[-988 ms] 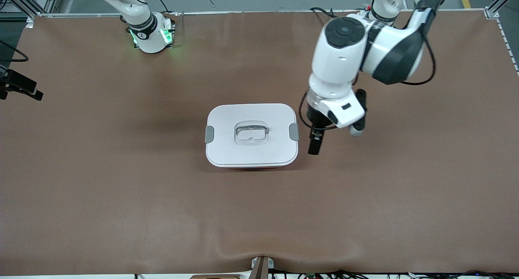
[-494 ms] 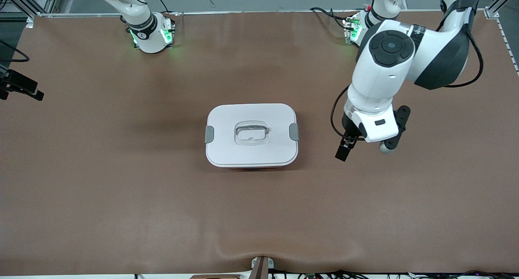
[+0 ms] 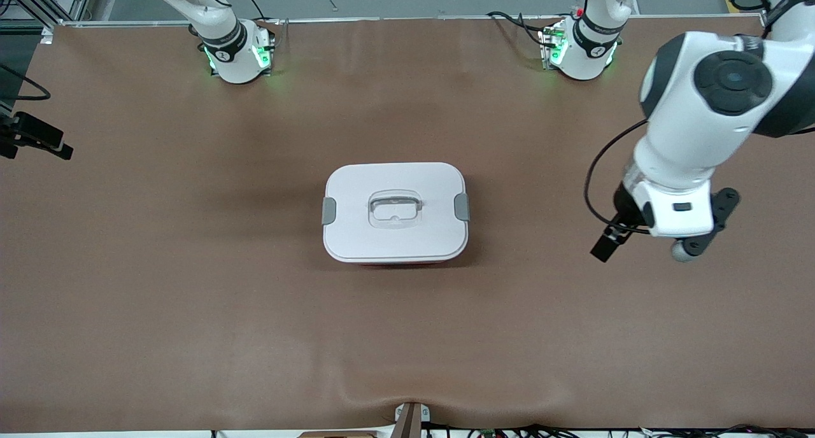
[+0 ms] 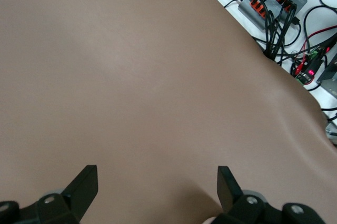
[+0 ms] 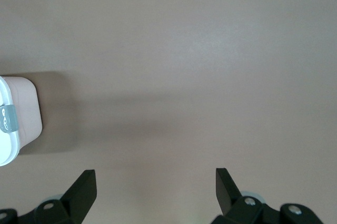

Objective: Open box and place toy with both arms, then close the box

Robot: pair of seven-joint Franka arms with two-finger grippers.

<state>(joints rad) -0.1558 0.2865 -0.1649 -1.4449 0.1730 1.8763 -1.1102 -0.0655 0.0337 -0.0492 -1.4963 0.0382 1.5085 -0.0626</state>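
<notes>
Think of the bench (image 3: 191, 310) as a clock in the front view, with 12 at the edge where the arm bases are standing. The box (image 3: 395, 212) is sitting right in the middle. Its white lid (image 3: 356, 190) is lying flat on top, and a grey clip is sitting at 9 o'clock (image 3: 329, 211) and another at 3 o'clock (image 3: 462, 207). The toy is not showing anywhere, so I cannot tell if it is inside the box.

The left pincer (image 4: 157, 179) is hanging with its fingers spread wide and holding nothing. It is over bare bench at about 3 o'clock from the box, well apart from it. The right pincer (image 5: 155, 179) is also spread wide and holding nothing. It is hanging high over bare bench, off one clip end of the box. I am guessing that is the 9 o'clock end.

Here is what I am worrying about:
- If only one clip is popping open, the lid may be sticking, and pulling the handle (image 3: 395, 207) may be lifting or sliding the whole box.
- The left pincer is hanging well away from the bench edge where the cables (image 4: 274, 8) are lying, but dropping low at that edge may be snagging them.
- With no toy showing, an arm may be reaching for nothing.
</notes>
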